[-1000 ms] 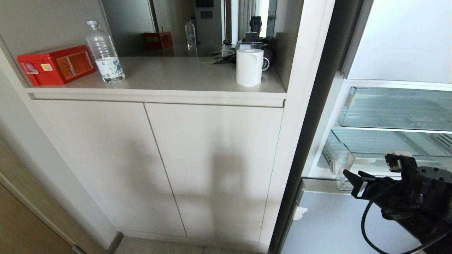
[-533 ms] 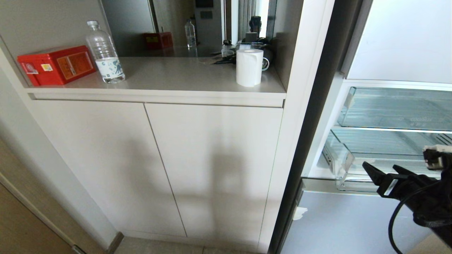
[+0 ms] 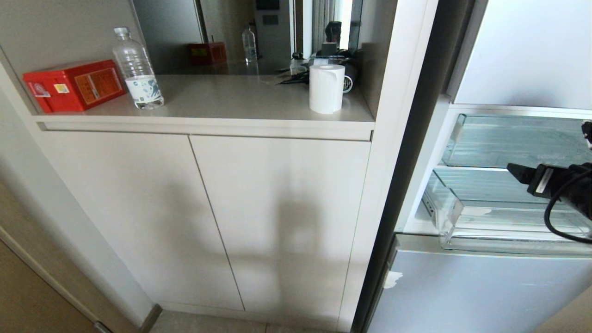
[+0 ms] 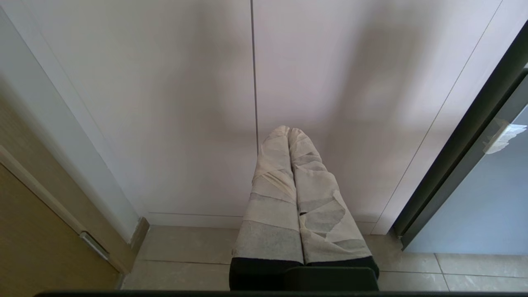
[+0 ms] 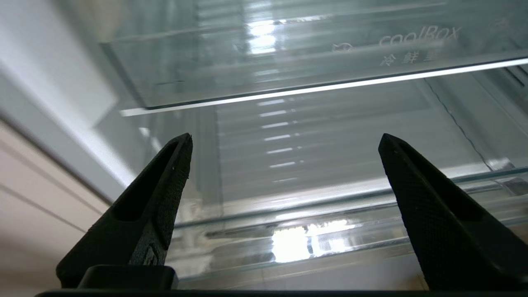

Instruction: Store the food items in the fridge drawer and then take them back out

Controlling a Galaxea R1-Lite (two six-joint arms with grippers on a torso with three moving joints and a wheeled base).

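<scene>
**Right gripper empty at the open fridge drawer, no food in sight**

The fridge (image 3: pixel 467 291) stands open with two clear bins: the shallower tray (image 3: pixel 518 141) above and beyond the right gripper (image 5: pixel 284 142), and one fridge drawer (image 5: pixel 313 231), pulled out, just below and ahead of its tips. The drawer floor that shows is bare; none of the food items appears in any view, so zero counted.

The right gripper's jaws are spread wide, pinching nothing. My reading: it is between steps, and the next move calls for locating an item.

On the counter (image 3: pixel 222 99), well off to the gripper's left: one red box (image 3: pixel 74 85), one bottle (image 3: pixel 137 69), one paper roll (image 3: pixel 326 88).

The left gripper (image 4: pixel 288 134) hangs parked by the cabinet doors, its taped fingers pressed together.
</scene>
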